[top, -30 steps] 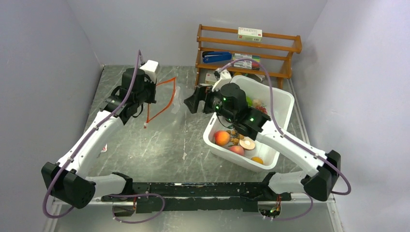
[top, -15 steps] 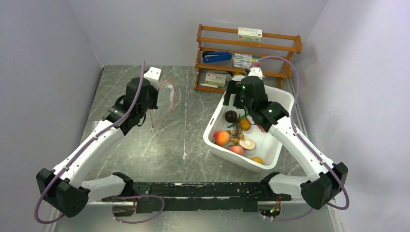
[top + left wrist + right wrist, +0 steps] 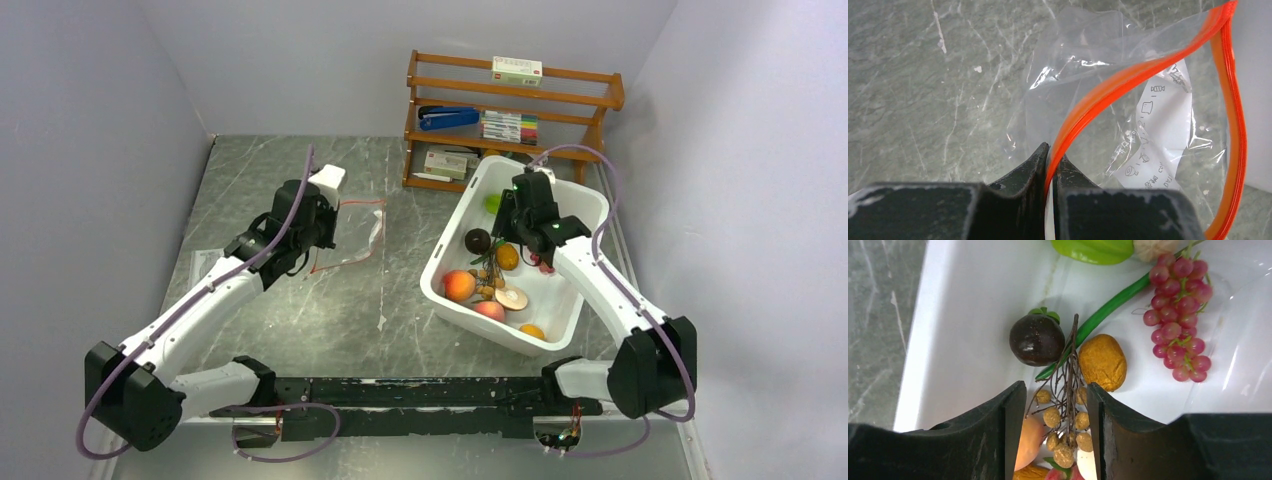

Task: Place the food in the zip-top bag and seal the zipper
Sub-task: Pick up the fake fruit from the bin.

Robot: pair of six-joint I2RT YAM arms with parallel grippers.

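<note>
My left gripper [image 3: 1052, 152] is shut on the red-orange zipper [image 3: 1128, 77] of the clear zip-top bag [image 3: 1083, 45], whose mouth gapes open just above the table. Seen from above, the left gripper [image 3: 325, 225] holds the zip-top bag [image 3: 355, 235] left of centre. The food lies in the white bin [image 3: 590, 215]: a brown berry cluster [image 3: 1052, 416], an orange fruit [image 3: 1102, 361], a red grape bunch [image 3: 1180, 315], a green pod [image 3: 1108, 307] and a pale bulb [image 3: 1153, 247]. My right gripper [image 3: 1055, 387] hangs over the bin, jaws apart on either side of the berry cluster's twigs.
A dark round fruit [image 3: 1037, 339] lies beside the cluster, with a peach [image 3: 459, 285] and other toy foods nearer me. A wooden shelf [image 3: 510, 95] with boxes and pens stands behind the bin. A paper label [image 3: 1158, 135] shows through the bag.
The right arm swung from beside the bag back over the bin, and its jaws narrowed around the berry cluster. The left arm carried the bag lower and nearer me.
</note>
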